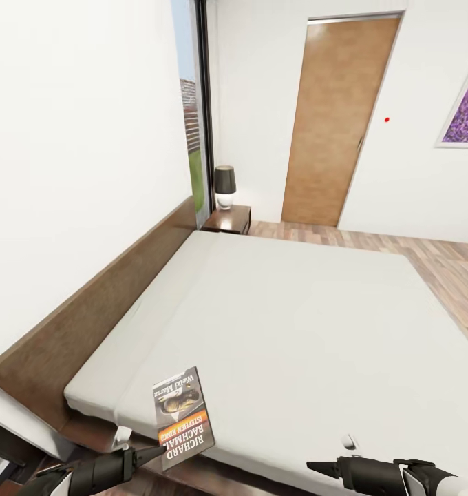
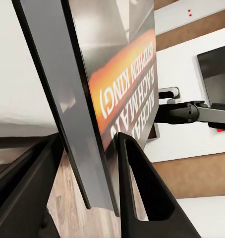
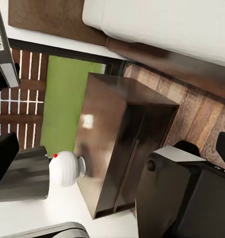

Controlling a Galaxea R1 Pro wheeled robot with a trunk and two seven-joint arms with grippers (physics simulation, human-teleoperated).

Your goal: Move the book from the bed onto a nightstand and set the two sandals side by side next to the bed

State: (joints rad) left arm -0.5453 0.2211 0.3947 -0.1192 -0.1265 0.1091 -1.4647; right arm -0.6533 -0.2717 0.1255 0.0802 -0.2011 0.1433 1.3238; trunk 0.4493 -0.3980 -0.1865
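Glossy paper cover on the book (image 1: pixel 182 417) is catching light; the nightstand (image 3: pixel 120 148) is showing polished dark wood, the mattress (image 1: pixel 289 324) is looking matt white cloth.

head high; wrists near bed (image 1: pixel 282 310)

On the cover of the book (image 1: pixel 182 427), "RICHARD BACHMAN" is printed in white capitals, with "(STEPHEN KING)" in white on the orange band beside it. In the left wrist view, "KING)" and "BACHMAN" are read on the same cover (image 2: pixel 123 84). In the right wrist view, "RICHARD" is seen on the book's edge (image 3: pixel 2 42).
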